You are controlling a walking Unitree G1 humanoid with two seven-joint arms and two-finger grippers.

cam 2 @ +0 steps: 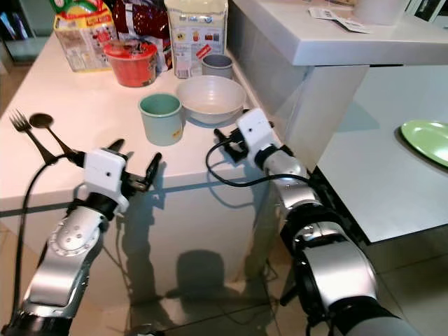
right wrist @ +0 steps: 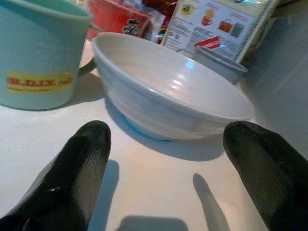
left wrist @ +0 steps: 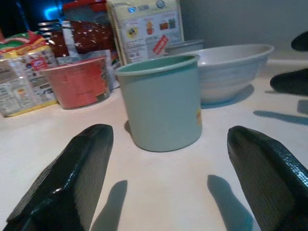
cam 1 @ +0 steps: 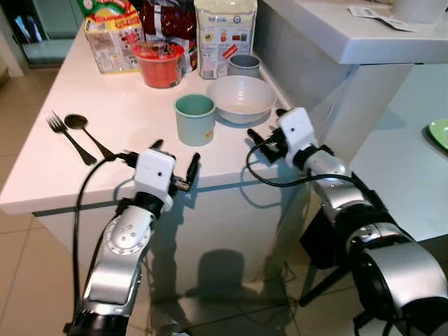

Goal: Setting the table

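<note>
A: Item one, left gripper (cam 1: pixel 175 162): jaws spread, lined up on the green cup (cam 1: pixel 194 119) standing on the counter (cam 1: pixel 42 168).

B: Item two, right gripper (cam 1: pixel 264 137): jaws spread before the white bowl (cam 1: pixel 241 99). Step judged: pre-grasp. Next: advance, close.

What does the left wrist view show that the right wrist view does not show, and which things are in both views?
The left wrist view alone shows the yellow snack bag beyond the left gripper's open fingers. The right wrist view alone shows the white bowl's inside, between the right gripper's open fingers. Both show the green cup, the red cup, the white bowl, the small grey cup and the white food box.
</note>
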